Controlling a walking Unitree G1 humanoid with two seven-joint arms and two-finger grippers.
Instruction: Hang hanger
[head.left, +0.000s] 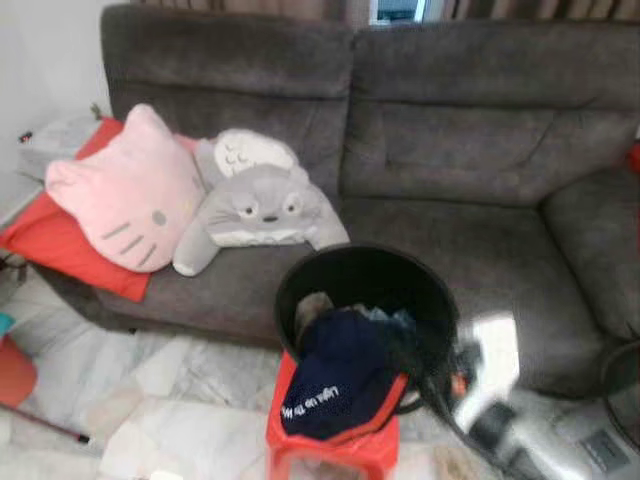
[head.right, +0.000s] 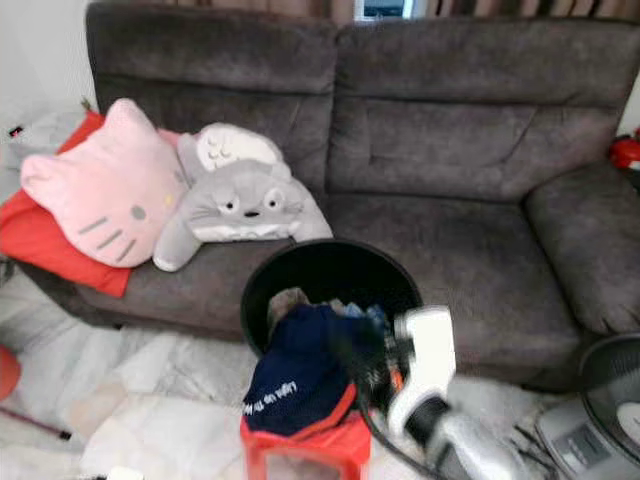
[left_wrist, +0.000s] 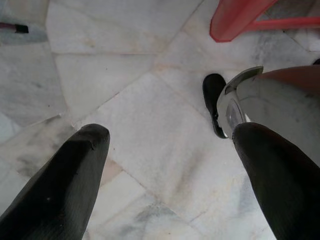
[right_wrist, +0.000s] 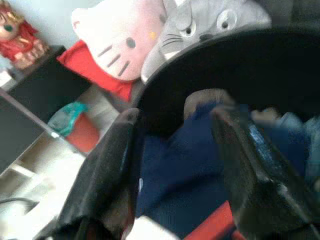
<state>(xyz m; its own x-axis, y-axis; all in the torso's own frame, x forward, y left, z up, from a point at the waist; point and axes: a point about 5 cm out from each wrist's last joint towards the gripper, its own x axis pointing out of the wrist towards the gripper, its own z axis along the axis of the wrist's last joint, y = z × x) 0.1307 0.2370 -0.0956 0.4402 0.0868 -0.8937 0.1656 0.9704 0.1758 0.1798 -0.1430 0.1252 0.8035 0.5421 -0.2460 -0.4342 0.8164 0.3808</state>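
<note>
early stage, i judge: right hand (head.right: 375, 375) open over the round black laundry basket (head.left: 300, 290) of clothes; left hand (left_wrist: 165, 175) open, idle; no hanger seen

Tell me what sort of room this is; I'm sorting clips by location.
Most likely a home living room: a grey sofa with plush cushions, a marble tile floor, and a black laundry basket of clothes.

Marble floor (head.left: 190, 390) bears red stool (head.left: 335, 445); sofa (head.left: 450, 150) holds plushies.
</note>
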